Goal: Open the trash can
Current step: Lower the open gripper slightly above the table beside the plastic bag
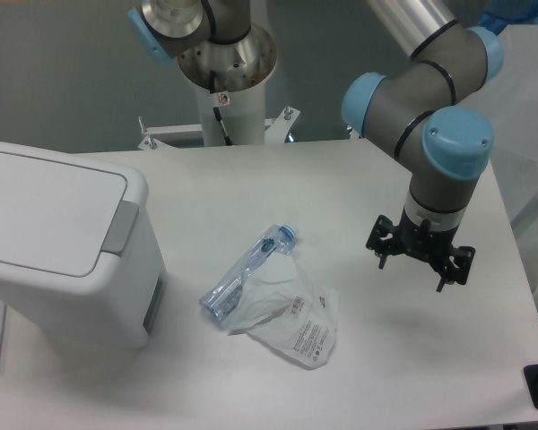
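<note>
Clear plastic bag (291, 318) near front of table (412, 376), squashed bottle (247, 269) w/ blue cap touching it. White trash can (58, 246) at left edge, lid flat + shut, grey push tab (119, 227) on right side of lid. Gripper (419, 266) far right, up in air, well apart from can; fingers spread a bit, holding nothing. Next I think: go left over bag, don't bump bottle, come down straight on tab, press w/ fingertip, not lid middle.

White trash can (58, 246) seen at bench (377, 376) left, lid shut, grey tab (119, 227) on right edge. Clear plastic bottle (248, 270) and crumpled plastic bag (291, 315) laid mid-bench. Pincer (413, 274) held above bench right, well apart, fingers spread.
</note>
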{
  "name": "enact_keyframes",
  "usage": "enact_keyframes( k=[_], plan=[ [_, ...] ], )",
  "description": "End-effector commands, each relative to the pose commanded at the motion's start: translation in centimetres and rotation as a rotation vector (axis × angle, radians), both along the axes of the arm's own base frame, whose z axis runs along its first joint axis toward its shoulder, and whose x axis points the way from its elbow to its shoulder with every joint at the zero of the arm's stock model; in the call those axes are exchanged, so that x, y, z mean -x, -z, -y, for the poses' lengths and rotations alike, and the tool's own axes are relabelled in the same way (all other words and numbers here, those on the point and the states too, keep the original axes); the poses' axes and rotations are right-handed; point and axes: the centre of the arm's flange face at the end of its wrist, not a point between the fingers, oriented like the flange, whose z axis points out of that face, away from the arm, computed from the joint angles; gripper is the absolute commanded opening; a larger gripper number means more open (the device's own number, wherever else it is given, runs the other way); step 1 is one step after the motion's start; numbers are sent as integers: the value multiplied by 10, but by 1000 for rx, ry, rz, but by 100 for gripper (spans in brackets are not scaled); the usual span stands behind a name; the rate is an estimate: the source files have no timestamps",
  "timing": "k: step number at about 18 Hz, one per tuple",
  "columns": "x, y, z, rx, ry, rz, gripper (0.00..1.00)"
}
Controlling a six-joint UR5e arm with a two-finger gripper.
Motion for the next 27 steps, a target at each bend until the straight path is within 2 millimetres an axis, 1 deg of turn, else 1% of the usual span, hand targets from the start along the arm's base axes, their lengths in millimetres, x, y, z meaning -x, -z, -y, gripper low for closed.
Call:
enact_keyframes(
  k=[1,2,4,8,10,12,14,16,18,20,22,27],
  plan=[
    [5,-4,5,-3,-9,-5,100],
    [5,-3,7,-2,-14,-4,100],
    [2,-4,6,-2,-11,-4,100],
    [9,-19,5,-15,-28,-27,100],
    [10,-18,11,-13,-37,-23,100],
    [8,-24,14,-19,-44,-28,100],
    [5,-34,15,-38,-81,-33,100],
    [4,-40,16,-54,-154,-28,100],
    [0,-45,13,-67,-177,-26,100],
    [-8,-57,11,-77,-187,-38,100],
    [-14,-61,13,-93,-252,-28,100],
    [-31,-67,-6,-189,-325,49,100]
  ],
)
